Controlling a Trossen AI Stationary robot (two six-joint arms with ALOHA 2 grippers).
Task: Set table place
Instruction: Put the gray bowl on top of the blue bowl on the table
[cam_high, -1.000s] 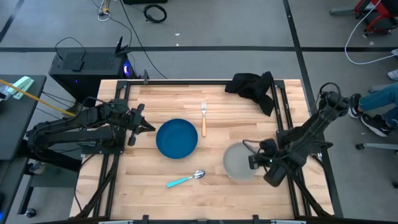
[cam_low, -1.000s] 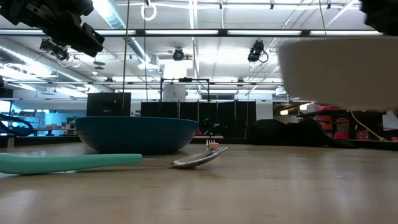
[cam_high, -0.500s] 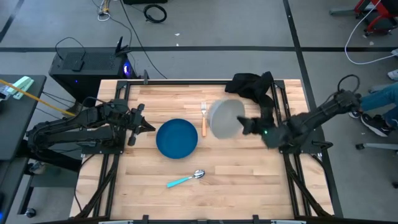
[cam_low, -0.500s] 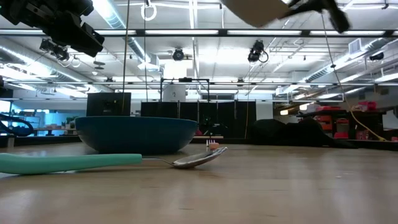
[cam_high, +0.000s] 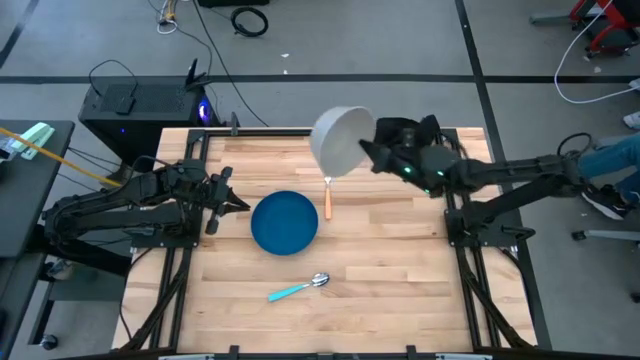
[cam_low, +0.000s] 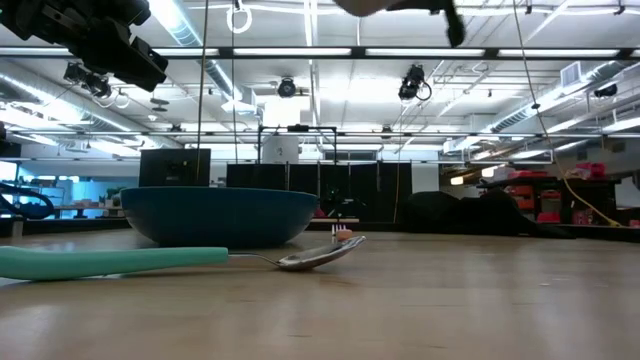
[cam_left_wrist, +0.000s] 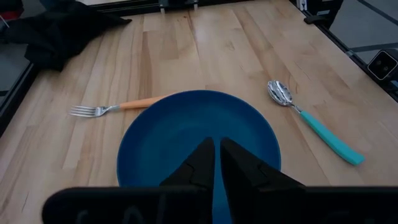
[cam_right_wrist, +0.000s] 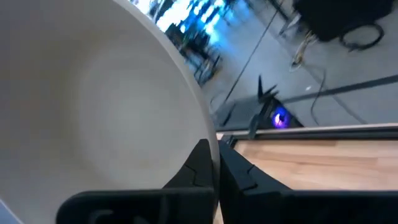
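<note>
Grey bowl (cam_high: 338, 140) pinched in right tool (cam_high: 368, 152), aloft; left tool (cam_high: 232, 203) closed.

On the table (cam_high: 390, 290), the plate (cam_high: 284, 222) sits near centre. The fork (cam_high: 327, 195) lies at its 2 o'clock, the spoon (cam_high: 298, 288) at its 6 o'clock. A cloth (cam_high: 428, 160) lies at the table's 1 o'clock corner. The bowl (cam_high: 338, 141) hangs tilted above the fork's far end, at the plate's 1 o'clock.

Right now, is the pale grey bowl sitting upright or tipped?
Tipped: the pale grey round bowl hangs on its side in the right hand, above the orange-handled fork.
</note>
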